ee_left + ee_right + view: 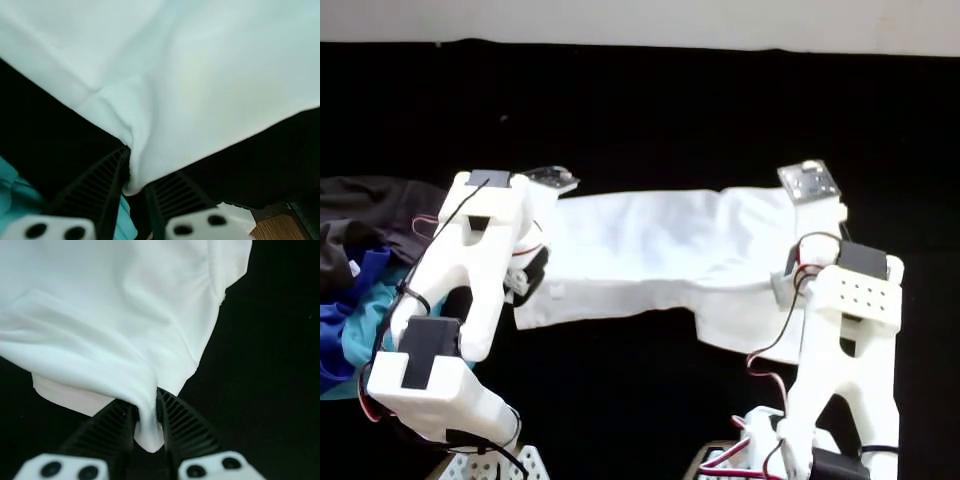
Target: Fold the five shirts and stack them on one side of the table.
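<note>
Across mid-frame on the black table [650, 110] lies a plain white shirt [650, 255], stretched and creased; the left end effector [135, 175] pinches its left edge, the right end effector [146, 407] its right edge.

shirt [650, 255]: white | table [640, 110]: black | shirt pile [355, 300]: teal, blue, dark grey

The shirt [650, 255] is smooth, matt white cloth, softly creased. The table [650, 110] is covered in matt black. The left gripper [136, 175] and right gripper [146, 402] have ribbed black plastic fingers [182, 427] on white plastic bodies. A wood edge [277, 231] looks smooth.
</note>
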Controlling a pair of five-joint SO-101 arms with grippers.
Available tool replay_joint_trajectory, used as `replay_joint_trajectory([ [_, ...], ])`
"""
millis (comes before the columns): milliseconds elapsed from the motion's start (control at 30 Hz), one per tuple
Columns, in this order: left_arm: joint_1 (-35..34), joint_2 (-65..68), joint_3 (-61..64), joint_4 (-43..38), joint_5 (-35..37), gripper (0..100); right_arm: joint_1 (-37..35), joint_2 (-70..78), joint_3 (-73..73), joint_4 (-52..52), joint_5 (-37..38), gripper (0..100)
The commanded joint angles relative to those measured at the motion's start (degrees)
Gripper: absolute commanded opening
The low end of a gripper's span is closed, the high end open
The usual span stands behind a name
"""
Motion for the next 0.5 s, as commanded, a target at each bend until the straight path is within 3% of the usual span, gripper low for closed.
replay_joint_trajectory([
  [0, 0.84, -2.51, 1.45, 1.76, 0.53, 1, 1.19, 0.13, 1.36, -0.75, 0.7, 0.5],
  [467, 0.31, -2.51, 4.44, 3.69, -1.85, 1, 1.1, 0.04, 3.12, -1.01, 0.7, 0.5],
])
